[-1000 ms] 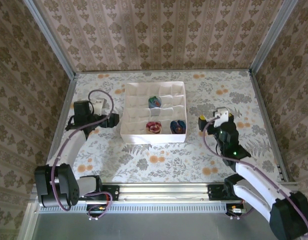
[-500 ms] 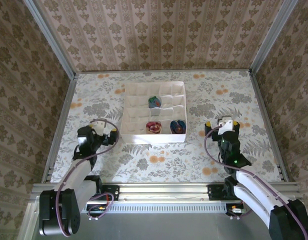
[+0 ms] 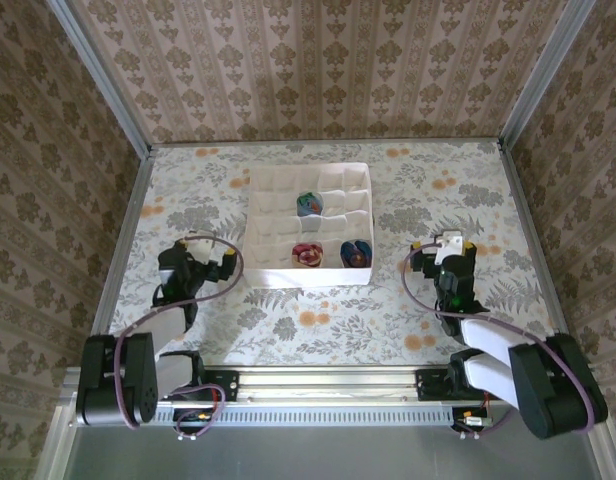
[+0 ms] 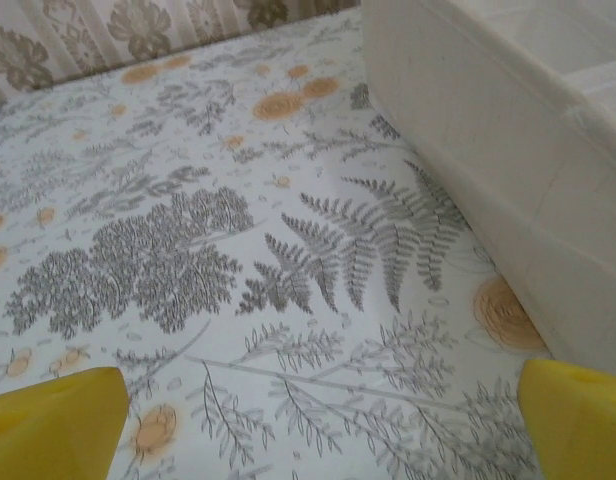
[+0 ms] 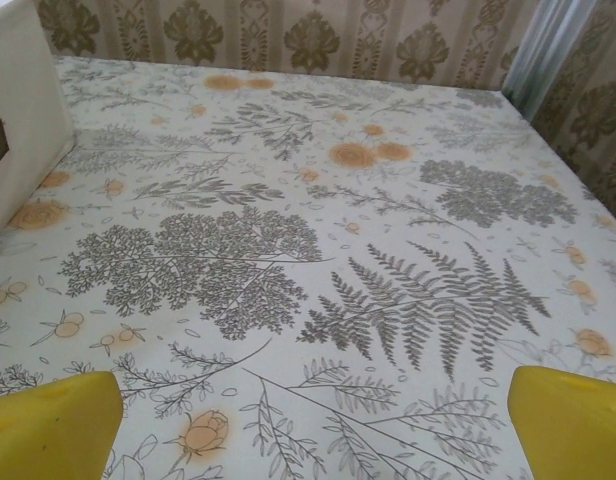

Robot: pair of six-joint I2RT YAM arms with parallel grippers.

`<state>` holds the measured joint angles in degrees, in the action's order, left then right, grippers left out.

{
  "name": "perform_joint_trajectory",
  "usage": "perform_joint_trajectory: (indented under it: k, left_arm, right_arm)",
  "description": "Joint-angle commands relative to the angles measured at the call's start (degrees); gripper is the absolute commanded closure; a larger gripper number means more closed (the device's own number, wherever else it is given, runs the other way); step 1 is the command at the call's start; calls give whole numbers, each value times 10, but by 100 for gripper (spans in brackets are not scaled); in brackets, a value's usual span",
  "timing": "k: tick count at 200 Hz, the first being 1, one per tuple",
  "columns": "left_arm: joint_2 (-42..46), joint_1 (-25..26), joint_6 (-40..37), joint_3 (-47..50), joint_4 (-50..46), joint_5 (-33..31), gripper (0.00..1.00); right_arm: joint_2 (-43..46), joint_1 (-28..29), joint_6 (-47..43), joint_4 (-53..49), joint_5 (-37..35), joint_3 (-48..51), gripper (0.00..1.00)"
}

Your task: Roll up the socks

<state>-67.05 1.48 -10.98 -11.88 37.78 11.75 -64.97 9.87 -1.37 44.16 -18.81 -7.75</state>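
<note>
Three rolled socks lie in compartments of the white partitioned box (image 3: pixel 256 262): a grey-blue one with green and orange (image 3: pixel 308 203), a peach one with maroon stripes (image 3: pixel 308 254) and a purple one with teal (image 3: pixel 356 253). My left gripper (image 3: pixel 201 258) sits low over the table just left of the box, open, with nothing between its yellow fingertips (image 4: pixel 48 430). The box's outer wall (image 4: pixel 488 150) rises at the right of the left wrist view. My right gripper (image 3: pixel 440 250) hovers right of the box, open and empty, its yellow fingertips (image 5: pixel 573 420) spread wide over the cloth.
A floral tablecloth (image 3: pixel 318 325) covers the table. Patterned walls enclose it on three sides, with metal posts at the back corners. A corner of the box (image 5: pixel 23 110) shows at the left of the right wrist view. Both arms are folded back near their bases.
Both arms have drawn back toward the near edge and folded. The left gripper slid down from beside the box's left wall. The socks and box have not moved.
</note>
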Motion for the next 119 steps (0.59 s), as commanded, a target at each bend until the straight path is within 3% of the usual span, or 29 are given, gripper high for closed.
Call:
perform_joint_trajectory:
  k: [1, 49, 76, 92, 119]
  left_arm:
    - [-50, -1, 2, -8, 136, 1, 0]
    - [-172, -8, 34, -22, 255, 0, 0]
    - [-233, -8, 39, -19, 329, -15, 0]
    - [-214, -8, 42, -40, 256, -21, 0]
    - [-218, -13, 46, -89, 177, -23, 0]
  right_arm:
    - [-58, -4, -12, 123, 30, -27, 0]
    - [-209, -10, -27, 232, 31, -57, 0]
    - [-216, -27, -13, 213, 55, -66, 0]
    - [-238, -33, -10, 203, 58, -82, 0]
    - [-228, -54, 19, 83, 71, -137, 0]
